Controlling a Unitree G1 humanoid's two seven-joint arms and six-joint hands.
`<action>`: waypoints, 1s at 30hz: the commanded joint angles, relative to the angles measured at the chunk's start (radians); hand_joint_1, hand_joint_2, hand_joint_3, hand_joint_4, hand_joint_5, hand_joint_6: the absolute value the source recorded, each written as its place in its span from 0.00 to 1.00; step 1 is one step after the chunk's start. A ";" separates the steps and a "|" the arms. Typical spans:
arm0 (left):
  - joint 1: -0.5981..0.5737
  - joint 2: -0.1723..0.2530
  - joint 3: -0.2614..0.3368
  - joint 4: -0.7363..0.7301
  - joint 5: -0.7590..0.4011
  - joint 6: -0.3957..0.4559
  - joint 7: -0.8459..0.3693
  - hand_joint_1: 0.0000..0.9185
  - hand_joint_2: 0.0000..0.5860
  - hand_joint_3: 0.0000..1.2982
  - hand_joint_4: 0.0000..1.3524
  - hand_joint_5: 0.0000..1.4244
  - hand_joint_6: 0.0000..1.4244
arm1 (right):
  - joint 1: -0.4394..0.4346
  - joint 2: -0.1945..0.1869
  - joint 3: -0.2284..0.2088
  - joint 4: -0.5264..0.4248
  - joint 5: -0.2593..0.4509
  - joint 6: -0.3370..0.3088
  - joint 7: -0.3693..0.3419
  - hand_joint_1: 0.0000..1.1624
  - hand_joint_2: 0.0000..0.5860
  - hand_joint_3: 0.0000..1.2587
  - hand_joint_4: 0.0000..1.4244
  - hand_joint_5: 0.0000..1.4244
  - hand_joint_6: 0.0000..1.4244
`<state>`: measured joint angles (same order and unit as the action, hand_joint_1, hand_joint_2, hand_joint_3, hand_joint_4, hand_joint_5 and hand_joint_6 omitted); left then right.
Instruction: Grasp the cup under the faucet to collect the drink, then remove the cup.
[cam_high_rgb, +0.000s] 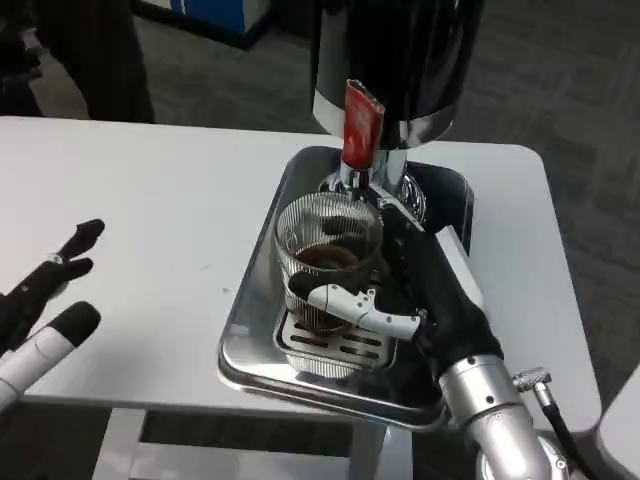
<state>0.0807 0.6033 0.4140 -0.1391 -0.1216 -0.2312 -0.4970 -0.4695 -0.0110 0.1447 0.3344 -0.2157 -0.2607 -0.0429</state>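
Note:
A ribbed clear cup (328, 252) holding some dark drink stands on the drip grille (335, 348) under the faucet (355, 172) of the black dispenser (395, 60), whose red tap lever (361, 122) sits just above. My right hand (420, 290) wraps around the cup from the right, with a white finger across its front. My left hand (45, 300) hovers over the table at the far left with its fingers apart and nothing in it.
The dispenser and cup stand in a shiny metal tray (250, 330) on the white table (150, 200). The table's front edge runs just below the tray. Dark carpet and a person's legs (90, 50) lie beyond the far edge.

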 joint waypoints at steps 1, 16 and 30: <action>0.018 0.000 0.011 0.002 -0.009 0.003 0.010 0.00 0.09 0.04 0.00 0.03 0.00 | -0.003 0.008 0.012 0.020 -0.009 0.012 -0.001 0.66 0.26 0.18 0.29 0.33 0.30; 0.021 -0.001 0.013 -0.004 -0.013 0.001 0.008 0.00 0.09 0.04 0.00 0.03 0.00 | 0.015 0.013 0.008 0.011 -0.027 -0.002 -0.060 0.69 0.27 0.34 0.39 0.45 0.40; 0.025 -0.001 0.013 -0.016 -0.013 0.006 0.011 0.00 0.09 0.04 0.00 0.03 0.00 | 0.055 0.017 0.008 -0.032 -0.052 -0.027 -0.115 0.73 0.27 0.47 0.45 0.55 0.52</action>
<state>0.0895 0.6033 0.4191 -0.1446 -0.1292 -0.2312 -0.4968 -0.4403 0.0018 0.1532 0.3108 -0.2597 -0.2695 -0.1424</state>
